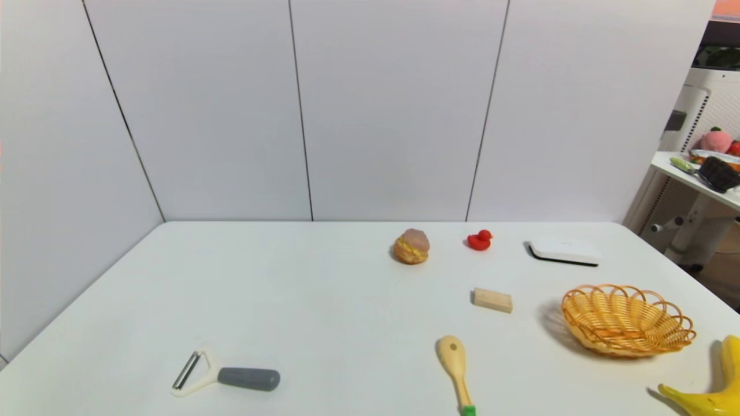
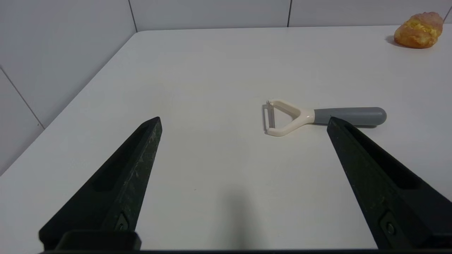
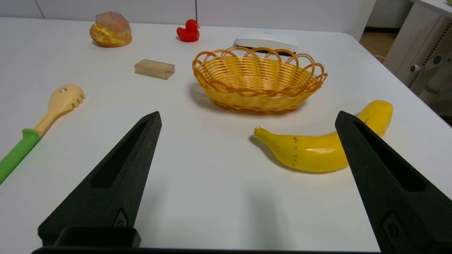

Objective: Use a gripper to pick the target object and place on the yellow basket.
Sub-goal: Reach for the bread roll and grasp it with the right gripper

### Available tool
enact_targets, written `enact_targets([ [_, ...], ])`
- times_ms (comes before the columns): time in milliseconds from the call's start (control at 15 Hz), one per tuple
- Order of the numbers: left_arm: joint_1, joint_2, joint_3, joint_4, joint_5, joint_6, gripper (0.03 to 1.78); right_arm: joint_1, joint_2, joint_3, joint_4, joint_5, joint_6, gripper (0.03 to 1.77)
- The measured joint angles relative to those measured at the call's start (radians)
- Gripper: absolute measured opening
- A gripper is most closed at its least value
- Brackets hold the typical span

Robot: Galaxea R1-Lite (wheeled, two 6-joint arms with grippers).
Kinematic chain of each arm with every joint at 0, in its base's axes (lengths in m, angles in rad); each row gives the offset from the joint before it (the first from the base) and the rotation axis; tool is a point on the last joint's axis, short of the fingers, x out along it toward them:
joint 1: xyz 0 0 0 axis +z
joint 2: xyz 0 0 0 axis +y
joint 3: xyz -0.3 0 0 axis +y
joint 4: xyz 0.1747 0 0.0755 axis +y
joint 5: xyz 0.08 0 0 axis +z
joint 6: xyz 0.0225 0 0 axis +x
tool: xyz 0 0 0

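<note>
Right now my right claw point(image 3: 247, 118) hangs spread over the bench point(image 1: 324, 300), nearer the basket point(image 1: 628, 319); the bun point(image 1: 411, 247) lies far ahead, leftward; left claw point(image 2: 243, 121) spread too.

Lab: bare white table point(image 1: 324, 300) enclosed by white panel walls point(image 1: 393, 110).

A peeler point(image 1: 225, 375) lies near the table's point(image 1: 289, 300) front-left edge. A banana point(image 1: 708, 393) fills the front-right corner (partly cut off). A red duck point(image 1: 480, 239) sits near the back edge.
</note>
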Motion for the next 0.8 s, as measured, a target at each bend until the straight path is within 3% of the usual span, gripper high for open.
enact_targets([
  [267, 0.000, 0.000, 0.000, 0.000, 0.000, 0.000, 1.69, 0.011, 0.341, -0.311, 0.065, 0.072, -0.086, 1.70],
  [600, 0.000, 0.000, 0.000, 0.000, 0.000, 0.000, 1.69, 0.086, 0.901, -0.842, 0.212, 0.298, -0.296, 1.70],
  [800, 0.000, 0.000, 0.000, 0.000, 0.000, 0.000, 1.69, 0.176, 1.232, -1.152, 0.290, 0.384, -0.361, 1.70],
])
